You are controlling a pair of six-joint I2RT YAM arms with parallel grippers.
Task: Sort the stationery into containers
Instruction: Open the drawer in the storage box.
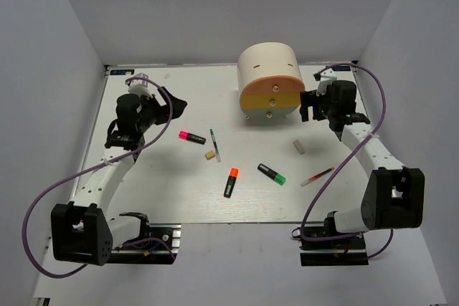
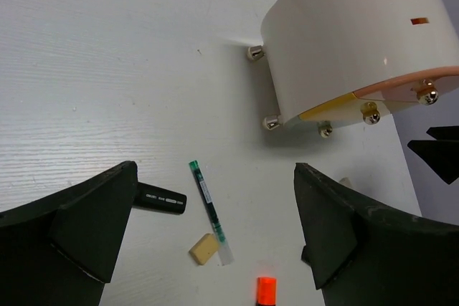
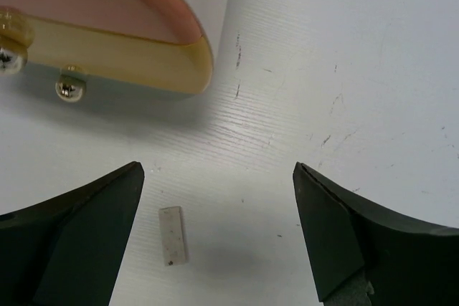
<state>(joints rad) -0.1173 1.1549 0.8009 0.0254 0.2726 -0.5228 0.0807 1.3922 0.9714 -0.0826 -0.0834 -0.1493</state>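
The cream drum unit (image 1: pixel 267 66) stands at the back, its orange drawer (image 1: pixel 272 85) above its yellow drawer (image 1: pixel 270 102), both shut. On the table lie a pink-ended highlighter (image 1: pixel 191 137), a thin pale pen (image 1: pixel 215 145), a tan eraser (image 1: pixel 210 154), an orange-ended highlighter (image 1: pixel 230 182), a green-ended highlighter (image 1: pixel 272 174), a grey eraser (image 1: pixel 299 147) and a thin red pen (image 1: pixel 317 175). My left gripper (image 1: pixel 172 109) is open and empty, left of the drum. My right gripper (image 1: pixel 308 105) is open and empty beside the drum's right side.
In the left wrist view the open gripper (image 2: pixel 214 171) frames the pale pen (image 2: pixel 210 211), tan eraser (image 2: pixel 204 248) and drum (image 2: pixel 351 41). In the right wrist view the open gripper (image 3: pixel 215 171) hangs above the grey eraser (image 3: pixel 173 235), near the yellow drawer (image 3: pixel 107 51).
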